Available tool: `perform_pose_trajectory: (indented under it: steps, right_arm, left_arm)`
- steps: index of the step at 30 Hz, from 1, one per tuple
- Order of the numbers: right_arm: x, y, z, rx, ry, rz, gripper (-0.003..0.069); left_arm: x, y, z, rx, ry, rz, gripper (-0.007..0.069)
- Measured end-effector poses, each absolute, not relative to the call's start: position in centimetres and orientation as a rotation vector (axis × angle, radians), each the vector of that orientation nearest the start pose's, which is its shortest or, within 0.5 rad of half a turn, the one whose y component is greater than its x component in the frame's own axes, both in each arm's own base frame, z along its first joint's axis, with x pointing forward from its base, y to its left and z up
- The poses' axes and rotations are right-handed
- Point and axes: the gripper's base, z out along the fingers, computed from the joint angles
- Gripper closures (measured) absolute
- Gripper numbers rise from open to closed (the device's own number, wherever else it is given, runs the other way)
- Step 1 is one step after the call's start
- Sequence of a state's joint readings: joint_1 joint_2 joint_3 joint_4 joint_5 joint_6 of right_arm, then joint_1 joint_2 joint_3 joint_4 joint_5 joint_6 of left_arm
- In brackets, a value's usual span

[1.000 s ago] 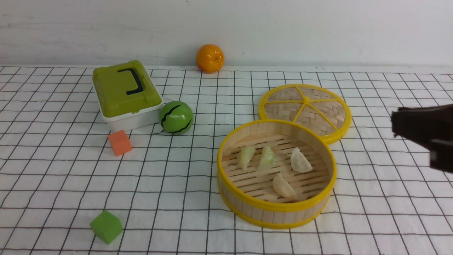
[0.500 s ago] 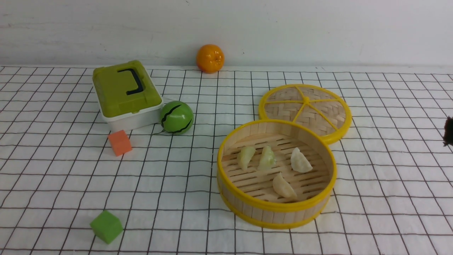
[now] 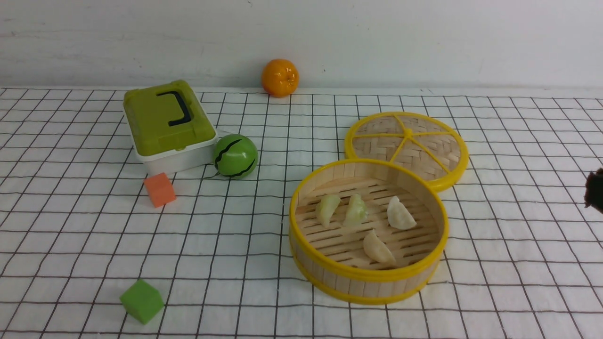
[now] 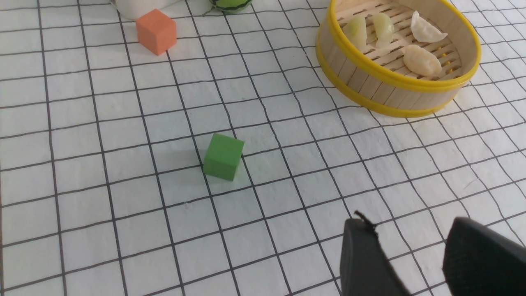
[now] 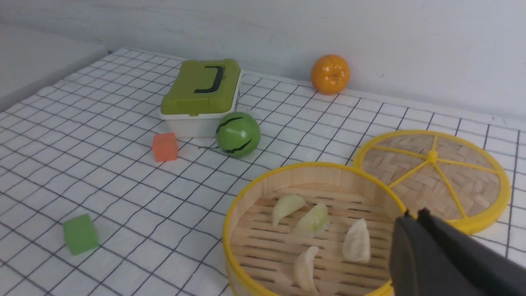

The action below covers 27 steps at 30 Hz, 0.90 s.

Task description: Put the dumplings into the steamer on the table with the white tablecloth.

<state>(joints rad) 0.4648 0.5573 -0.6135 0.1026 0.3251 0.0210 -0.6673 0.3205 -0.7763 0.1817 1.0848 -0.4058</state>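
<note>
The bamboo steamer [image 3: 367, 282] with yellow rims stands on the white tablecloth [image 3: 94, 235], right of centre. On its slatted floor lie two pale greenish dumplings [image 3: 327, 208] [image 3: 355, 210] and two cream dumplings [image 3: 399, 213] [image 3: 377, 247]. Only the dark tip of my right gripper [image 3: 595, 189] shows at the right edge, apart from the steamer. In the right wrist view that gripper [image 5: 415, 213] is shut on nothing, off to the right of the steamer. My left gripper [image 4: 407, 222] hangs open and empty over bare cloth, well short of the steamer [image 4: 386, 88].
The flat woven lid [image 3: 407, 143] lies behind the steamer, touching its rim. A green-lidded box [image 3: 165, 117], a green ball [image 3: 235, 156] and an orange cube [image 3: 159, 189] sit at the left. A green cube [image 3: 141, 301] lies front left, an orange fruit [image 3: 280, 77] by the wall.
My right gripper has drawn back to the right, almost out of the front view, and its jaws have closed. The dumplings and steamer have not moved.
</note>
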Motion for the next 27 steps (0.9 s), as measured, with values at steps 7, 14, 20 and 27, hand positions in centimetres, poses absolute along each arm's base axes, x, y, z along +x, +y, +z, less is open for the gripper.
perform_pose_trajectory:
  steps: [7,14,20,27]
  right_arm:
    - [8.1,2.3,27.6,-0.138,1.606,0.286,0.0676]
    - [6.2,0.1,21.8,0.043,1.608,0.059,0.0676]
    - [5.6,-0.3,18.9,0.09,1.678,-0.015,0.0676]
    - [5.3,-0.3,17.4,0.104,1.842,-0.019,0.0676]
  left_arm:
    - [2.8,-0.4,35.1,0.271,2.109,-0.423,0.0344]
    - [2.8,-0.4,35.1,0.271,2.112,-0.422,0.0344]
    - [2.8,-0.4,35.1,0.271,2.114,-0.421,0.0344]
    - [2.8,-0.4,35.1,0.271,2.116,-0.42,0.0344]
